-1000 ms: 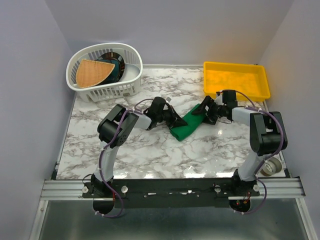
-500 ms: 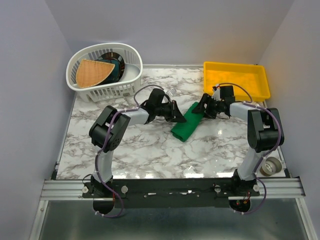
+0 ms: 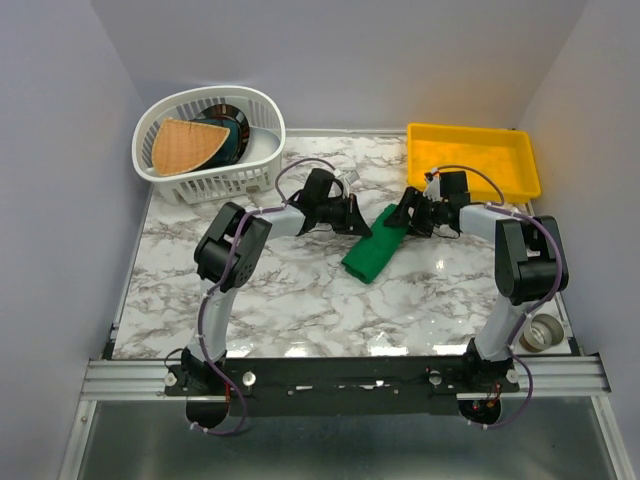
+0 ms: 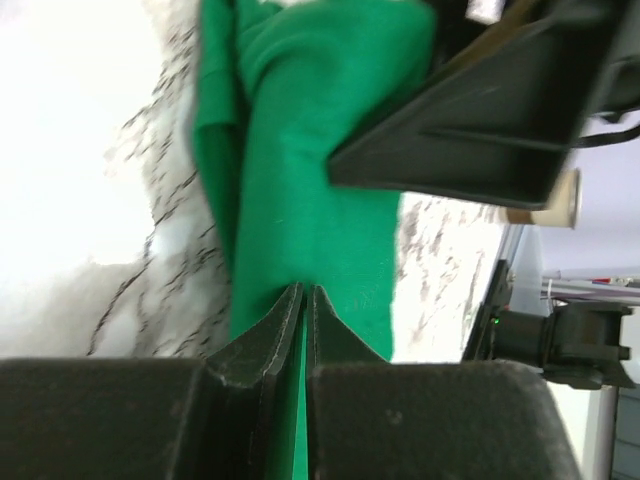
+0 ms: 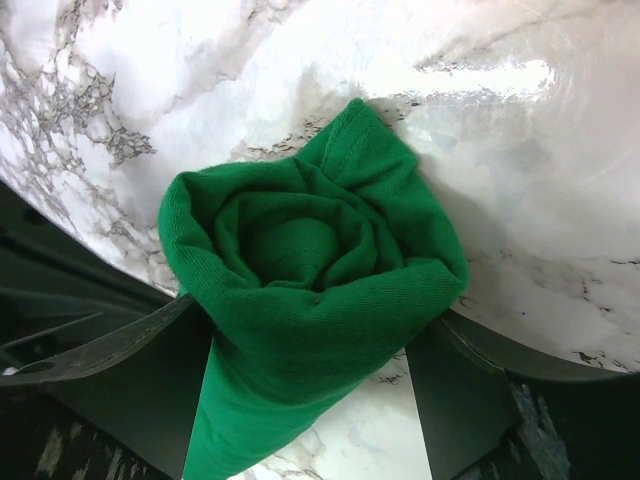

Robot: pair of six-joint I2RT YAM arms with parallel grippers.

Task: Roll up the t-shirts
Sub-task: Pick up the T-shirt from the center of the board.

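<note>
The emerald-green t-shirt (image 3: pixel 375 248) lies rolled into a short thick roll on the marble table (image 3: pixel 270 300), slanting from far right to near left. My right gripper (image 3: pixel 405 216) holds the roll's far end between its jaws. The right wrist view shows the spiral end of the roll (image 5: pixel 300 260) with a finger pressed on each side of it, around my right gripper (image 5: pixel 315 325). My left gripper (image 3: pixel 353 220) is shut, with its tips at the roll's far left edge. In the left wrist view its closed tips (image 4: pixel 303 292) rest against the green fabric (image 4: pixel 310 190).
A white laundry basket (image 3: pixel 200 178) at the back left holds a dark teal item with a tan wedge (image 3: pixel 185 145). A yellow tray (image 3: pixel 470 160) stands at the back right. A tape roll (image 3: pixel 541 331) sits off the table's right near corner.
The roll and my right gripper have stayed about where they were. My left gripper has moved only slightly farther back along the roll's left edge, staying shut.
</note>
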